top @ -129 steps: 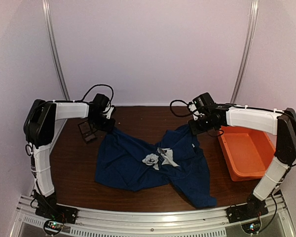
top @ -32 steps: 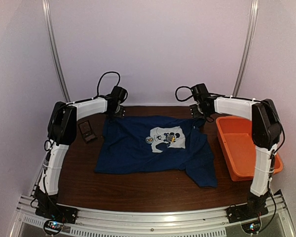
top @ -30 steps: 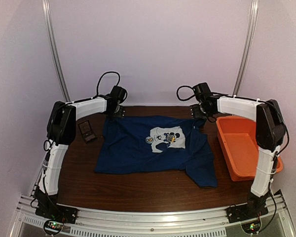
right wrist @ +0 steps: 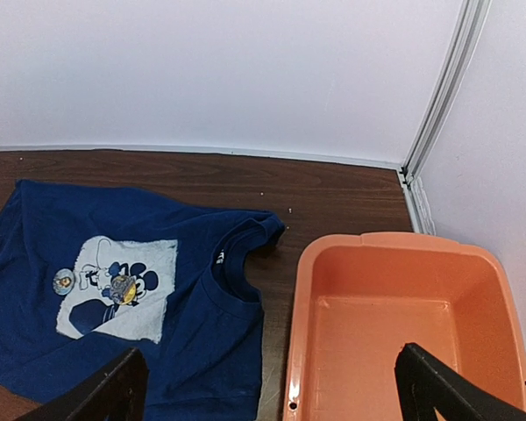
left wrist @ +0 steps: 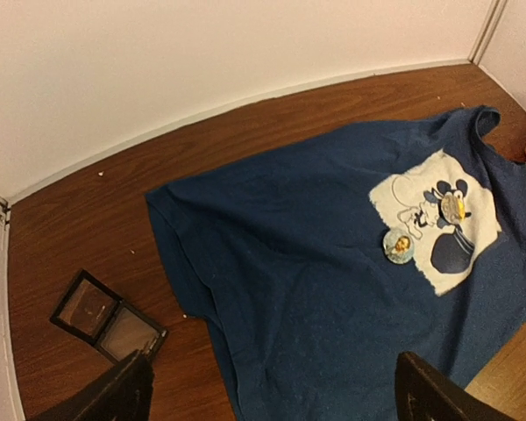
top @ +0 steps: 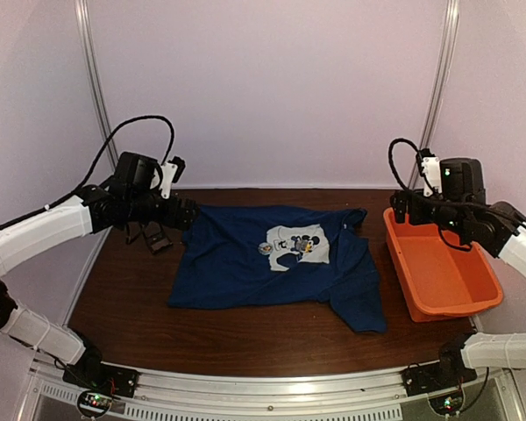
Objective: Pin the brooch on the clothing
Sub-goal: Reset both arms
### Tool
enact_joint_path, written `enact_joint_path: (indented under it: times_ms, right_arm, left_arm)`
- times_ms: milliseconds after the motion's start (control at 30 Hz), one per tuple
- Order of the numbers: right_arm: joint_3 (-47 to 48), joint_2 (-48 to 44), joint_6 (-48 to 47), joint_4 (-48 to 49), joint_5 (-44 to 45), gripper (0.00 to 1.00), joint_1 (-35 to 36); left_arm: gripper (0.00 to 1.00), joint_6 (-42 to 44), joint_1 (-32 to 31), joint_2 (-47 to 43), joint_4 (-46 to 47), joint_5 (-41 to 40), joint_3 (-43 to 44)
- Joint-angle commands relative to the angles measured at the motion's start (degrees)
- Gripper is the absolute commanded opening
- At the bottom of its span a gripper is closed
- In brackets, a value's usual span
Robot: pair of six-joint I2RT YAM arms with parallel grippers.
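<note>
jaws gape, released, on left gripper (left wrist: 267,392) and right gripper (right wrist: 267,388), both clear of the flat shirt (top: 237,267). brooch (top: 266,248) lies on it, touching the left edge of the print (top: 302,247).

Navy short-sleeved T-shirt (top: 237,267) lies flat, face up, mid-table on dark wood table (top: 245,342). The cloth is mostly spread, with some wrinkles. In the top view its collar points to about 2 o'clock and one corner trails toward 5 o'clock. White rectangular mouse print (top: 300,246) faces up. Brooch (top: 265,248) is a tiny round silvery-grey badge sitting at the print's 9 o'clock edge, touching the fabric. Cannot tell whether it is pinned.
</note>
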Motion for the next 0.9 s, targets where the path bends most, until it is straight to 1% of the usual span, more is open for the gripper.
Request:
enact_joint_path:
  times_ms: [0,67,267,600,867]
  right_arm:
    - [-4.67,-1.86,-1.62,2.35,-0.1,1.0,0.28]
    - [-6.7,-3.45,-2.78,4.04,0.26,1.0,0.28]
    - [-8.64,-7.51,-4.24,6.71,1.27,1.0,0.28]
    - [-7.9,-6.13,-4.68,6.61,2.74,1.0,0.28]
    - [-7.4,-7.79,-4.52,5.6,5.56,1.0,0.28]
  left_arm:
    - [0.98,1.69,0.26,-3.05,9.49,7.22,-4.66]
    - [0.98,2.35,0.43,-3.78,10.72,9.21,-4.63]
    - [0.98,0.58,3.48,-6.84,12.59,8.28,-6.37]
    - [0.98,0.32,4.06,-8.39,13.87,8.06,-7.75]
    - [0.98,0.74,4.13,-9.07,14.89,7.01,-8.8]
